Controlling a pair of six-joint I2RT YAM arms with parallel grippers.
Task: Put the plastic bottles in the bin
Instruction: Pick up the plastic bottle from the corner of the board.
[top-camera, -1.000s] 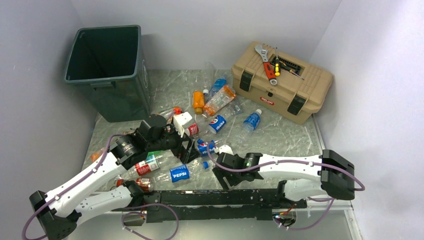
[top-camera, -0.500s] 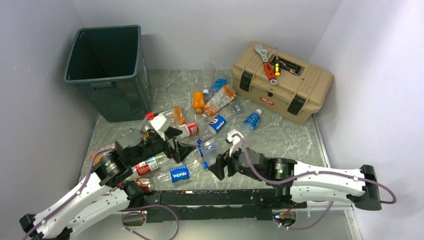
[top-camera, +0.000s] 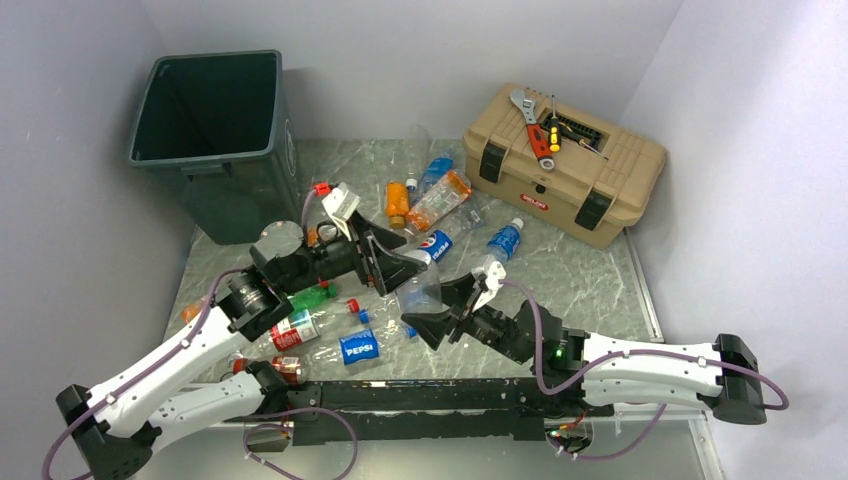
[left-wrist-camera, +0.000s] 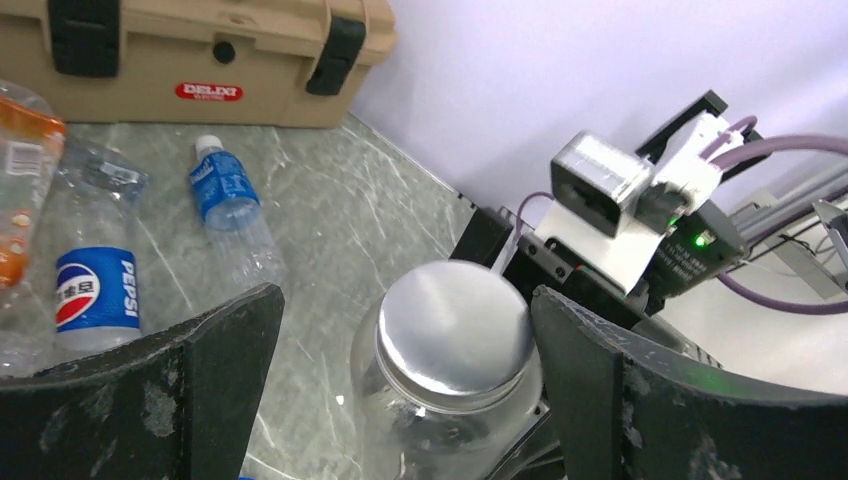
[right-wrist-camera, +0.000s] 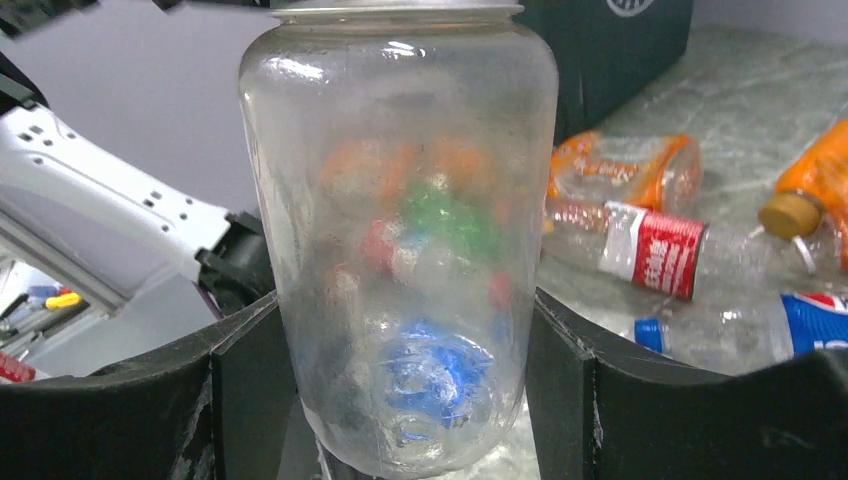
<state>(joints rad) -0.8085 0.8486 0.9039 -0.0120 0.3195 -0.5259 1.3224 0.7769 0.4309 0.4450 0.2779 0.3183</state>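
Observation:
My right gripper (right-wrist-camera: 400, 405) is shut on a clear wide bottle (right-wrist-camera: 400, 220) with a silver cap (left-wrist-camera: 455, 328), holding it above the table in the top view (top-camera: 420, 290). Both its fingers (right-wrist-camera: 240, 390) press the bottle's lower sides. My left gripper (left-wrist-camera: 405, 355) is open, its jaws standing on either side of the cap, the right one close to it. Several plastic bottles lie on the table: a Pepsi one (top-camera: 435, 247), a blue-labelled one (top-camera: 505, 240), orange ones (top-camera: 440, 198), a green one (top-camera: 315, 297). The dark green bin (top-camera: 215, 140) stands at the far left.
A tan toolbox (top-camera: 565, 180) with a wrench and screwdrivers (top-camera: 540, 130) on its lid stands at the far right. A red-labelled bottle (top-camera: 293, 330) and a Pepsi label (top-camera: 359, 346) lie near the left arm. Walls close in on both sides.
My right gripper closed on the clear bottle and raised it toward the left arm. My left gripper swung right and now brackets the bottle's cap.

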